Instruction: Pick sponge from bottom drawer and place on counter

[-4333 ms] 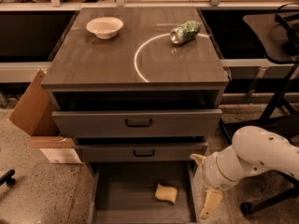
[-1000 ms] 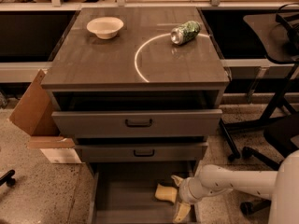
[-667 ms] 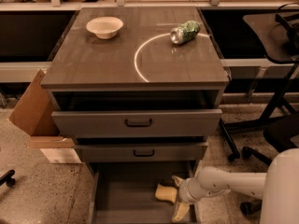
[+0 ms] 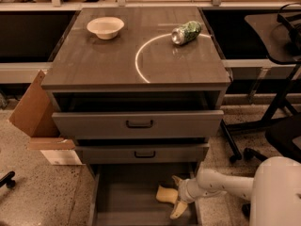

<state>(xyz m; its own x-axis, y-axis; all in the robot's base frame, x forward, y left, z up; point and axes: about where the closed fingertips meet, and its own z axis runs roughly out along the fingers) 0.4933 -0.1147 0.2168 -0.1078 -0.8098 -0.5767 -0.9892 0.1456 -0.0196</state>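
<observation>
The bottom drawer [image 4: 127, 206] is pulled out, a deep grey tray at the bottom of the view. The pale yellow sponge [image 4: 165, 195] lies on its floor towards the right. My gripper [image 4: 177, 197] reaches in from the right on a white arm, fingers spread, one finger [image 4: 178, 180] above and one finger [image 4: 178, 211] below the sponge's right end. The sponge rests on the drawer floor between them. The counter [image 4: 108, 60] with its white arc is above.
A cream bowl [image 4: 105, 27] and a green crushed can [image 4: 186, 32] sit on the counter. The two upper drawers [image 4: 138, 124] stand slightly out. A cardboard box [image 4: 35, 109] is at the left; chair legs [image 4: 235, 145] at the right.
The arm has swung from outside the drawer's right side into the drawer, bringing the gripper to the sponge. Over the last second it barely moved.
</observation>
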